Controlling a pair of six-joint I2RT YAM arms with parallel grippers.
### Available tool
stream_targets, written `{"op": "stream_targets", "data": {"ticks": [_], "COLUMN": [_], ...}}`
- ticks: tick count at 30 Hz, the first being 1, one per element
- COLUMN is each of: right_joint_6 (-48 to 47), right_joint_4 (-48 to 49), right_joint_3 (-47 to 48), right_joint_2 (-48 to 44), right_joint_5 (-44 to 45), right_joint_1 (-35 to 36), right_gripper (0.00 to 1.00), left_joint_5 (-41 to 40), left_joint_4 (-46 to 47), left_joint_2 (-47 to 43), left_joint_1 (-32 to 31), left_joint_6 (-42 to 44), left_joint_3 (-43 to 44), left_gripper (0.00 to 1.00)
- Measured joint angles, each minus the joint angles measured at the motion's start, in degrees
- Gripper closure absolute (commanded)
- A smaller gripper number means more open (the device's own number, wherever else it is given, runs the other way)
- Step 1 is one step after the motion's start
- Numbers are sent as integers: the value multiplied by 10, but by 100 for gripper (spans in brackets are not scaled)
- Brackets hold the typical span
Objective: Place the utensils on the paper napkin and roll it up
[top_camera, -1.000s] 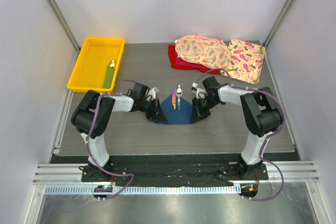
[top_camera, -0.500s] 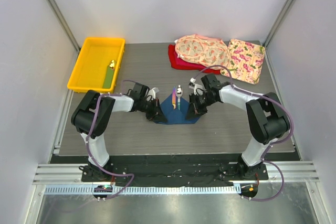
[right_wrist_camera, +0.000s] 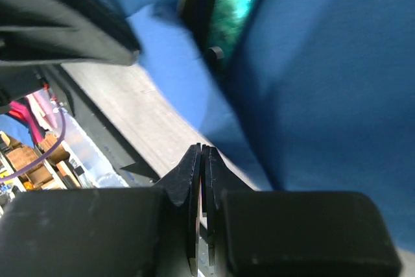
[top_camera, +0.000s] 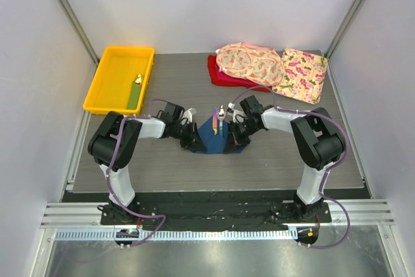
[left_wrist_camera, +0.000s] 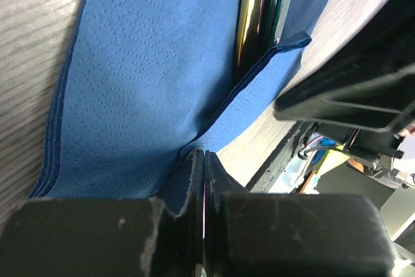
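Note:
The dark blue paper napkin lies at the table's middle between my two grippers. The utensils lie on it in a bundle, silver spoon head pointing away. My left gripper is shut at the napkin's left corner; in the left wrist view its tips pinch the napkin, and a raised fold runs from them towards the utensils. My right gripper is shut at the napkin's front edge, right of the middle. The right wrist view shows its tips at the napkin edge, the utensils beyond.
A yellow tray at the back left holds a flat green strip and a tiny yellow object. Two pink floral cloths and a red cloth lie at the back right.
My right gripper has moved left towards the utensils. The left arm has not moved.

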Motion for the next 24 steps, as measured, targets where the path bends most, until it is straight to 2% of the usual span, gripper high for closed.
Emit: {"op": "stream_targets", "data": {"ticks": [6,9,15,24], "right_joint_6": [0,0,3,5], "right_joint_4": [3,4,4,4], "right_joint_3": [0,0,0,0], "right_joint_2": [20,20,21,21], "right_joint_5": [13,14,14,13], "right_joint_1": [0,0,0,-7], "right_gripper": [94,94,94,94], "left_joint_5": [1,2,10,13], "left_joint_4": [38,57,91,114], "left_joint_2": [-24,-54,-103,-76], "left_joint_1": [0,0,-15,-52], "left_joint_6": [3,3,3,-10], "left_joint_3": [-31,-57,-72,-64], "left_gripper": [78,75,75,76]}}
